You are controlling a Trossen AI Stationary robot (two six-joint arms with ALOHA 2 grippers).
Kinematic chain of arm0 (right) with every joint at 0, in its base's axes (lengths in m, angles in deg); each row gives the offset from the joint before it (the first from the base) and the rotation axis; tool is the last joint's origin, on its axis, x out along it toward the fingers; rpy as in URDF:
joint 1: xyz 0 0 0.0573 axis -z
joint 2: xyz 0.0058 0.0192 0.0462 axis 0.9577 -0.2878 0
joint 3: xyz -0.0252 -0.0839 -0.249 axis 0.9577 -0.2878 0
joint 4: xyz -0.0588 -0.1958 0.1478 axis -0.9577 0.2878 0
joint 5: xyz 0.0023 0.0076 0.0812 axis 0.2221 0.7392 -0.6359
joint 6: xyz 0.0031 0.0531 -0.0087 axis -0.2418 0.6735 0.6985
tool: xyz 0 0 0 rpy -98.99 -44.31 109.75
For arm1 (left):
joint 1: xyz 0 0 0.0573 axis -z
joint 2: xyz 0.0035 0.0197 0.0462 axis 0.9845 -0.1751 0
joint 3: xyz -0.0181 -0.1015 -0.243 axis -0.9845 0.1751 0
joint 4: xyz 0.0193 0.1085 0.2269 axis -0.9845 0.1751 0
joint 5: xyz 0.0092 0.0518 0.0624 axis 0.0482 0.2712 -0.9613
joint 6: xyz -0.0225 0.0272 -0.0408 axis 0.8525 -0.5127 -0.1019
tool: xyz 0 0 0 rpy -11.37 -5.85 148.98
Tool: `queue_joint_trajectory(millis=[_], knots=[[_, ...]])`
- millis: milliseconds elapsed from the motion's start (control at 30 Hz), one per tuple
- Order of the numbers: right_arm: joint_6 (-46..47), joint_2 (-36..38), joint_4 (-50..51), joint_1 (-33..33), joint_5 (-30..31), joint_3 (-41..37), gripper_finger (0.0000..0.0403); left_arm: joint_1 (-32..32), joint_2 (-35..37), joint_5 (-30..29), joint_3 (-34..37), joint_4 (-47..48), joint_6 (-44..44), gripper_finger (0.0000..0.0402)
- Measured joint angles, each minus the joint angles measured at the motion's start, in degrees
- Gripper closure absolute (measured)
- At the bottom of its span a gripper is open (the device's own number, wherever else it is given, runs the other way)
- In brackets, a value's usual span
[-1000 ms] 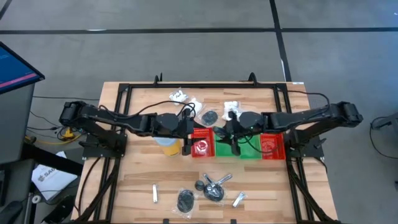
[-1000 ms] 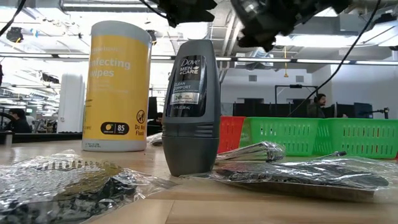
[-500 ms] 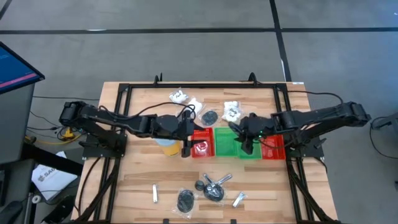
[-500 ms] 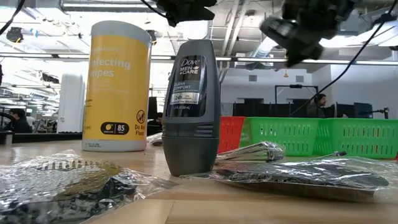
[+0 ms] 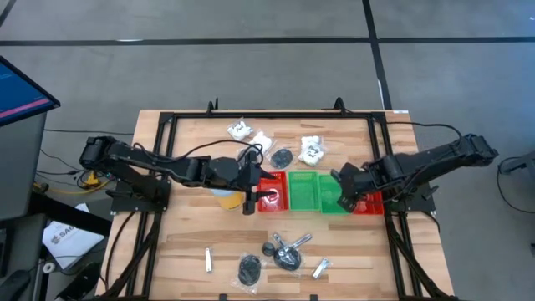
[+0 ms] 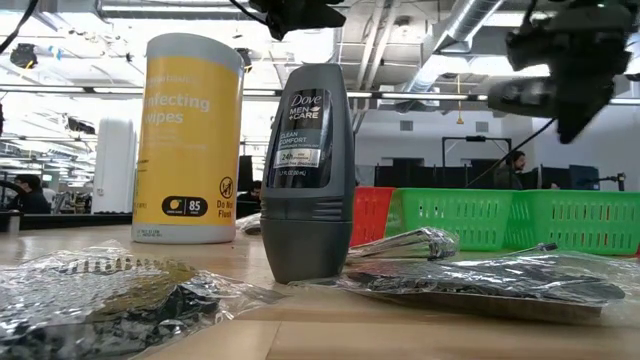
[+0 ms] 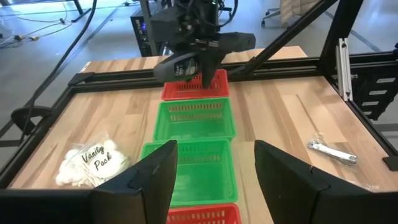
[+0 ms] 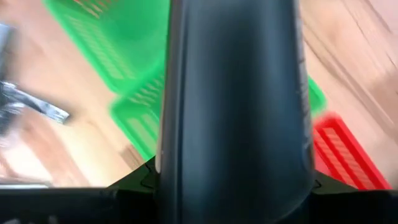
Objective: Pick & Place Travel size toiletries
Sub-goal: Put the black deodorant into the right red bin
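My right gripper [image 5: 345, 203] hangs above the right-hand green bin [image 5: 333, 197] and red bin [image 5: 369, 201], pointing steeply down. It is shut on a dark grey rounded container [image 8: 233, 93]; the left wrist view shows that container [image 7: 181, 66] from afar. My left gripper [image 5: 250, 199] is open over the left red bin [image 5: 269, 193], with nothing between its fingers [image 7: 152, 180]. White packets [image 5: 240, 129] [image 5: 312, 149] and a dark disc [image 5: 282, 156] lie on the far side of the table. Tubes [image 5: 207, 260] [image 5: 320, 267] and bagged discs [image 5: 249, 269] lie near the front edge. My right gripper pinches the dark grey container's side [image 8: 233, 124] between its two fingers, coming from above and pointing steeply down. The container fills the gap between the fingers in the right wrist view and hides the place of contact. It is lifted clear above the bins [image 7: 181, 66].
Four small bins stand in a row at mid-table: red, green [image 5: 303, 191], green, red. A yellow wipes can [image 5: 226, 197] stands under my left arm. A dark roll-on bottle [image 6: 306, 170] stands near the front edge. A black frame [image 5: 167, 125] borders the table.
My right gripper has gone toward the table's right edge, from above the green bins to over the right-hand green and red bins. It has tipped from nearly level to steeply down and has rolled, still shut on the dark container.
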Motion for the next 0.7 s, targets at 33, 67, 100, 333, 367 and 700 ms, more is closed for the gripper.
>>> queue_joint_trajectory(millis=[33, 67, 100, 333, 367, 700], knots=[[1.52, 0.0, 1.55, -0.43, 0.01, 0.0, 0.0238, 0.0, 0.0, 0.0, 0.0, 0.0, 0.01, 0.0198], [2.89, 0.0, 3.01, -0.92, 0.02, 0.0, 0.0238, 0.0, 0.0, -0.01, 0.0, 0.0, 0.01, 0.0198], [4.27, 0.0, 4.59, -1.32, 0.02, 0.0, 0.0238, 0.0, 0.0, -0.02, 0.0, 0.0, 0.0, 0.0198], [13.25, 0.0, 13.34, -4.12, -0.2, 0.0, 0.0238, -0.01, -0.03, -0.04, 0.0, 0.01, -0.01, 0.0198], [14.55, 0.0, 14.13, -4.63, -0.21, -0.07, 0.0238, 0.0, -0.04, -0.04, 0.0, 0.0, -0.01, 0.0198], [25.56, -0.04, 14.33, -9.86, -2.89, -6.28, 0.0238, 0.0, -0.04, -0.26, 0.0, 0.0, -0.01, 0.0198]])
